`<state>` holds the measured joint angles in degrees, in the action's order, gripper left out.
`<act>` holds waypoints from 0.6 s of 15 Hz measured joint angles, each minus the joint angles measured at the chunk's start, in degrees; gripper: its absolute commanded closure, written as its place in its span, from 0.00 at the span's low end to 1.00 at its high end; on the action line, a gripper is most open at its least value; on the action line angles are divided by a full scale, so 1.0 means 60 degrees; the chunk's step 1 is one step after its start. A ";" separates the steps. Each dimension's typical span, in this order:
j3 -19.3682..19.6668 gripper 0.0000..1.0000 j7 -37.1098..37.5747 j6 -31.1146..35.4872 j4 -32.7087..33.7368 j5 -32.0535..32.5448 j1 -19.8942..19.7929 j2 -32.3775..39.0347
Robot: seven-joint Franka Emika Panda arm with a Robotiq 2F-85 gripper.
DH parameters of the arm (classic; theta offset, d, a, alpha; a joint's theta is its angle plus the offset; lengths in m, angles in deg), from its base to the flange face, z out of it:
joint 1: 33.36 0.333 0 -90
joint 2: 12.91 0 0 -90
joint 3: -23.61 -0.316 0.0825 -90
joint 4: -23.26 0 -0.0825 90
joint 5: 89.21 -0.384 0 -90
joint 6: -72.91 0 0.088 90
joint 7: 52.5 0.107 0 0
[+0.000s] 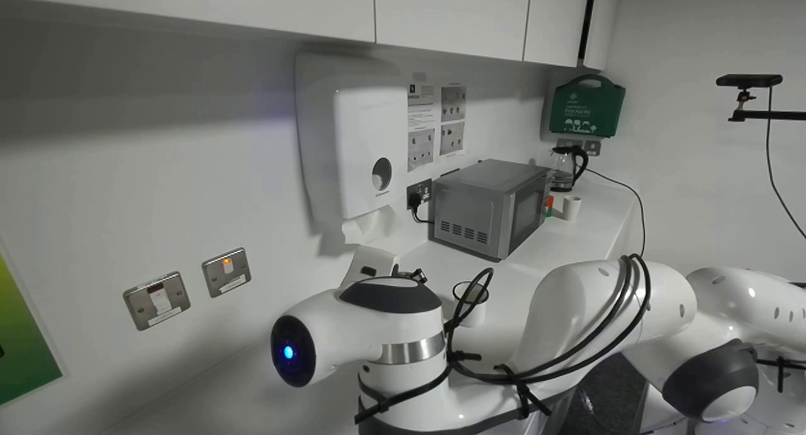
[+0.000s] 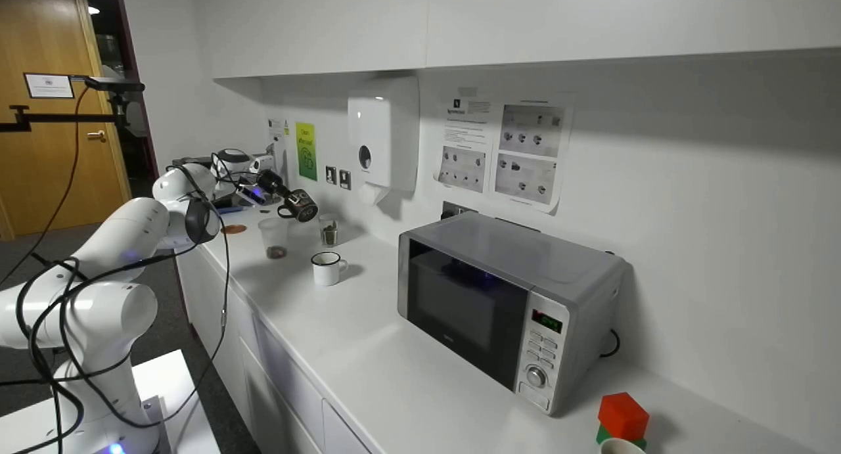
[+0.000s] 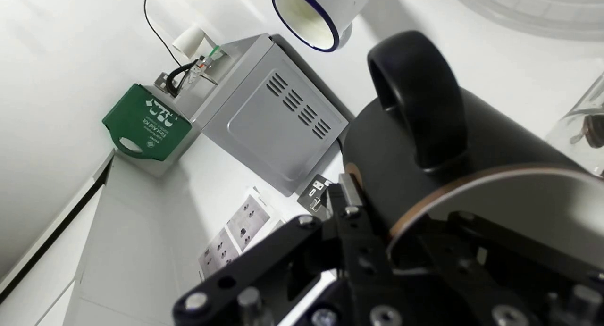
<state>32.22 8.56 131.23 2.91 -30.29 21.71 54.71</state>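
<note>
My gripper [image 3: 377,222] is shut on a black mug [image 3: 394,139] with a copper-coloured rim. One finger lies along the mug's outside and the other reaches into its mouth, where its tip is hidden. In an exterior view the gripper [image 2: 284,190] holds the mug [image 2: 303,205] tilted above the counter. A white enamel mug [image 2: 325,271] with a dark rim stands upright nearby; it also shows in the wrist view [image 3: 351,0]. A glass jar [image 2: 329,232] with dark contents and a clear plastic tub [image 2: 272,234] stand near the held mug. The arm hides the gripper in an exterior view.
A grey microwave [image 2: 470,296] stands on the counter [image 2: 368,336] against the wall. A paper towel dispenser [image 1: 352,133] hangs over the counter. A glass kettle [image 1: 562,170], a white cup [image 1: 572,208] and red and green blocks [image 2: 623,416] are beyond the microwave. Wall cabinets [image 1: 447,16] overhang.
</note>
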 measured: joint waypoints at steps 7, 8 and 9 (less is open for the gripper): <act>0.0009 0.98 0.0000 0.0000 -0.0004 -0.0208 0.0007 0.0105; 0.0022 0.98 0.0000 0.0000 -0.0006 -0.0301 0.0006 0.0157; 0.0044 0.98 0.0000 0.0000 -0.0008 -0.0393 0.0004 0.0195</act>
<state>32.48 8.56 131.23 2.86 -32.65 21.74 55.88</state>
